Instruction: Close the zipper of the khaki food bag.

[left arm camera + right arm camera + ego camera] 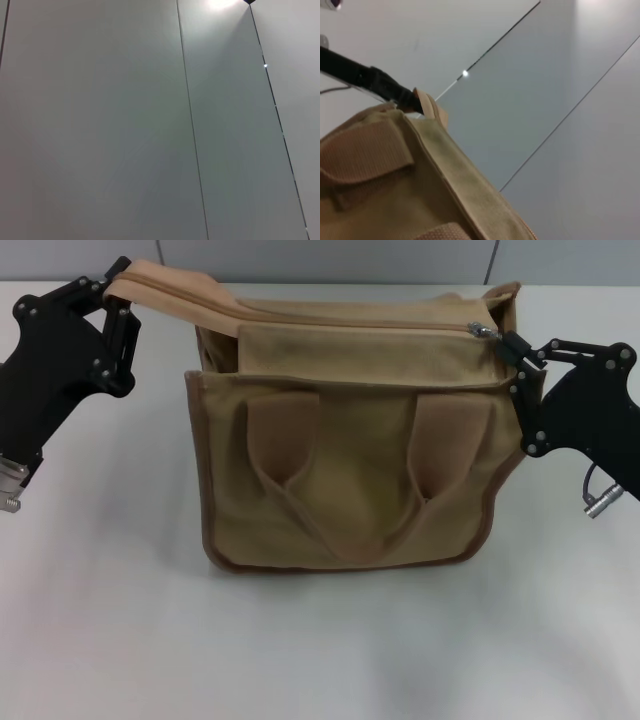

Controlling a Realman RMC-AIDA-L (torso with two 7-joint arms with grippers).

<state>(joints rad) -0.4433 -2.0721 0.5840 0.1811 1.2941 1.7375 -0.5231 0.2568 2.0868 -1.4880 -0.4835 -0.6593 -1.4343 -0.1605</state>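
Boxy tan canvas food bag (345,465), brown piping: bench (320,650) ctr. Khaki-taped zipper (360,328), silver pull tab (483,331) at 3 o'clock end, w/ right end effector (512,347) clamped on tab. Left end effector (118,290) clamped on bag's 9 o'clock end.

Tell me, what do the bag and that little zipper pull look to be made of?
The khaki food bag looks like matte woven canvas, with coarse weave and soft folds showing, edged in darker brown piping. The pull tab on the zipper glints silver, so probably metal.

Even overhead light, soft shadows, slight blur.
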